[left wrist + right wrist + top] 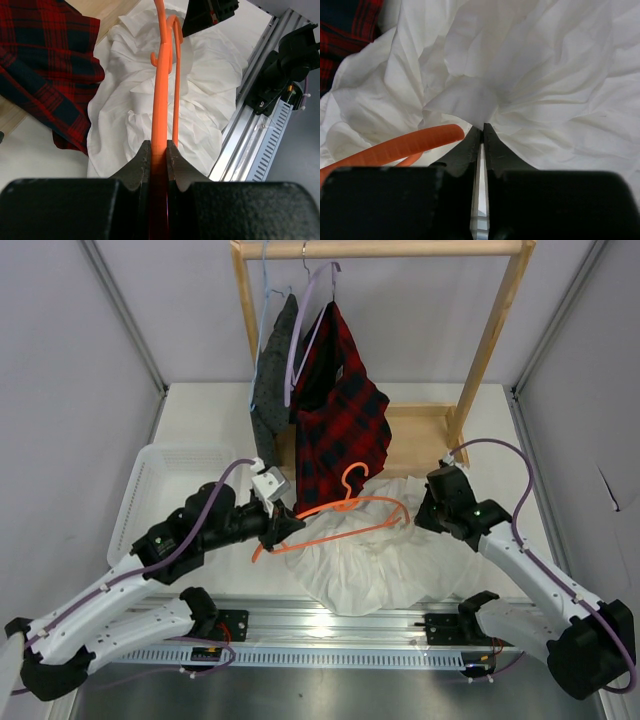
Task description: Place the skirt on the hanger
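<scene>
Your skirt (372, 562) is a thin white cloth, heavily crinkled and gathered into soft ridges. It lies in a crumpled heap on the table (200, 415) between the 2 arms. Its near edge reaches the metal rail (330, 620) in front of the bases, and its far edge meets the hem of the red-and-black plaid garment (340, 410).

The orange hanger (345, 522) is thin and bright. It is held roughly level over the far part of the skirt, with its hook toward the plaid garment. You cannot tell whether it touches the cloth.

Your left gripper (158, 147) has its jaws pressed onto 1 end of the hanger. In the left wrist view the orange bar runs straight out from between the fingers.

Your right gripper (482, 131) sits at the skirt's far right side. Its jaws are drawn almost together, with a peaked fold of the white cloth nipped at the tips. The hanger's other end lies just beside those fingers.

At the left of the table sits a white perforated basket (150, 475). The left arm crosses its near corner.

Behind stands a wooden rack (490, 340). It carries the plaid garment on a lavender hanger (310, 315) and a dark grey garment (272, 380) on a light-blue hanger (266, 290).
</scene>
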